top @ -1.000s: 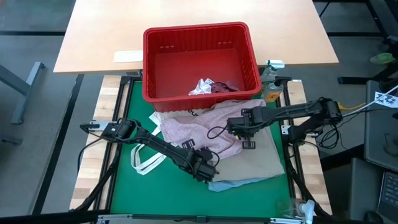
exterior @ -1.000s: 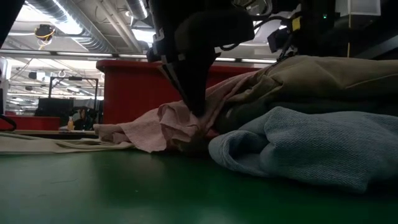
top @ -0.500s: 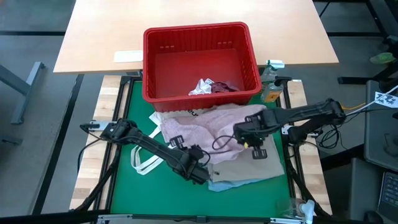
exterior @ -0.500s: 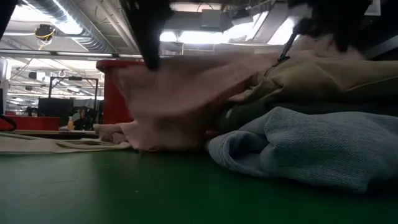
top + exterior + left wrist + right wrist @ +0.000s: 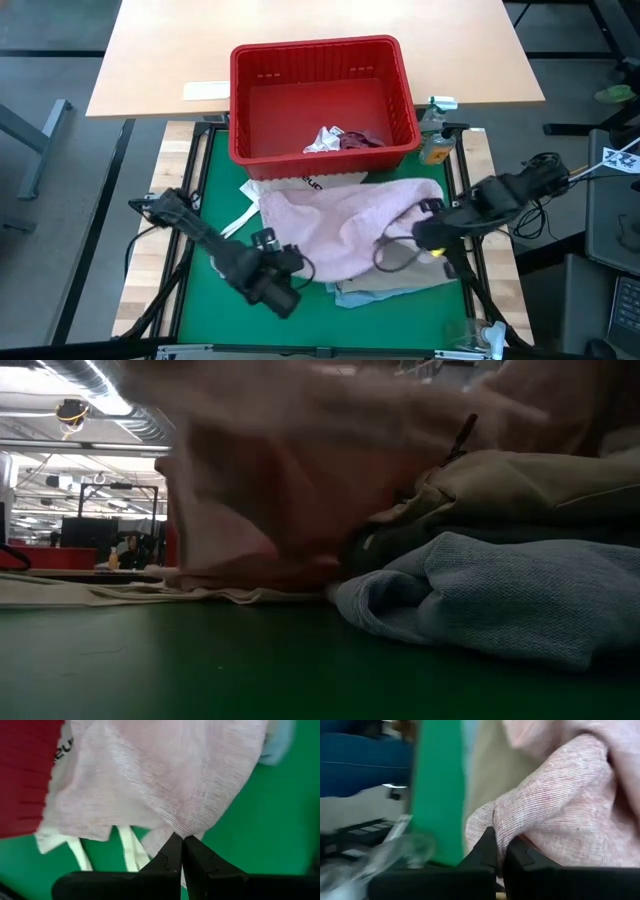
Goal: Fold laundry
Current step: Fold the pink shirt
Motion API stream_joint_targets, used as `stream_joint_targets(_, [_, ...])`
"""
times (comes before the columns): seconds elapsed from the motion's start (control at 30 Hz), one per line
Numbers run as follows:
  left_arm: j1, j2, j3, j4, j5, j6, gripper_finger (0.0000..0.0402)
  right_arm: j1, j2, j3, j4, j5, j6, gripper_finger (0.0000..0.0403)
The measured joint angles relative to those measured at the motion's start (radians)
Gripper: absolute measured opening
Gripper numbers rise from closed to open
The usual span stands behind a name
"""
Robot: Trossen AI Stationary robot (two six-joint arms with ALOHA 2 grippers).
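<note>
Two dark jointed arms point(image 5: 205, 238), looped black cables point(image 5: 390, 255)

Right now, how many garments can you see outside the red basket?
3: pink garment stretched between both grippers, beige garment under it, light blue garment at the pile's near edge. More may be hidden beneath.

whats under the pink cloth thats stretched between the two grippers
Beneath the mottled pink cloth, a beige-khaki garment lies on a light blue knit garment, and a white tote bag pokes out near the red slotted basket. Anything else is covered.
</note>
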Motion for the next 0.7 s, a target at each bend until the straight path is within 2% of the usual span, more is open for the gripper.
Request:
stream_joint_targets(0.17, [-0.080,-0.083,0.000,0.001,0.001,-0.073,0.0000,0.072,-0.059,0.042,0.000,-0.092,0.080,0.0005])
stream_joint_targets(0.53, [-0.235,-0.172,0.000,0.001,0.000,-0.101,0.0000,0.197,-0.189,0.042,0.000,-0.080,0.357,0.0005])
stream_joint_targets(0.7, [-0.299,-0.175,0.000,0.001,0.000,-0.185,0.0000,0.235,-0.236,0.042,0.001,-0.050,0.466,0.0004])
